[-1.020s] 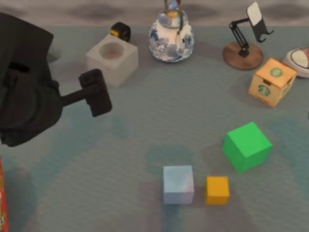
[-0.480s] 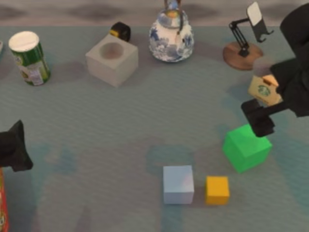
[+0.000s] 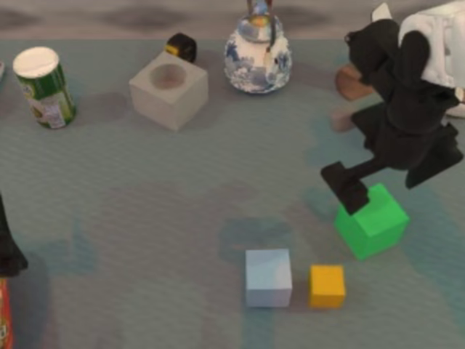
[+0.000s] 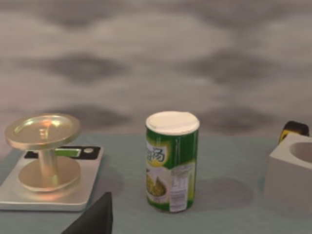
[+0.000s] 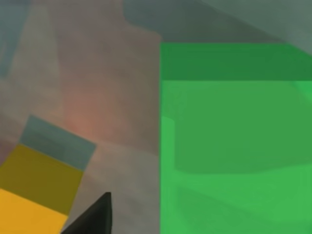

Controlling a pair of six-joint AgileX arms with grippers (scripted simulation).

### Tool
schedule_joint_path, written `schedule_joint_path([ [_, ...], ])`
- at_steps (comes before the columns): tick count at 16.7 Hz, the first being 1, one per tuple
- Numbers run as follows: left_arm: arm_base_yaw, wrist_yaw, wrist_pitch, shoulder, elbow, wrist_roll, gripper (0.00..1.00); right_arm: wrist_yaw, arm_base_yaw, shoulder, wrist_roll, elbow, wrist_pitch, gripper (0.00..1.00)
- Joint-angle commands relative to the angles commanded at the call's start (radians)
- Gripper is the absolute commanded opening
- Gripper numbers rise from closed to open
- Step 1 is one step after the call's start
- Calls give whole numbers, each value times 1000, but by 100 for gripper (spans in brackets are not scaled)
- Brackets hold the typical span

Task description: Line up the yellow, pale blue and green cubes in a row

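The bright green cube (image 3: 375,222) sits right of centre, turned at an angle. My right gripper (image 3: 365,202) hangs over its far-left corner, open; one dark finger (image 3: 347,189) shows just left of the cube, the other is hidden under the arm. In the right wrist view the green cube (image 5: 234,146) fills one side, with one fingertip (image 5: 95,217) beside it and the yellow cube (image 5: 29,195) beyond. The pale blue cube (image 3: 268,276) and the small yellow cube (image 3: 327,285) stand side by side near the front. My left gripper (image 3: 7,251) is parked at the left edge.
At the back stand a green can (image 3: 45,87), a grey block with a round hollow (image 3: 168,87) and a blue-white vase (image 3: 258,54). A scale with a brass dish (image 4: 44,165) shows in the left wrist view. The right arm covers the back right corner.
The left arm has pulled back to the left edge, uncovering the can. The right arm has come in from the right and now reaches over the green cube.
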Motion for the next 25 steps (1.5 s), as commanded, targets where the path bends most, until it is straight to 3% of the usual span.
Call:
schedule_joint_path([
  [7,2,0,4,-7,-5,5,100,0,-2,14,-1,-7,14,100],
  [14,2,0,4,-7,-5,5,100,1,2,134,3,-147,284,100],
  [19,2,0,4,-7,-5,5,100,1,3,152,4,-165,313,100],
  [25,2,0,4,-7,-5,5,100,1,3,152,4,-165,313,55],
])
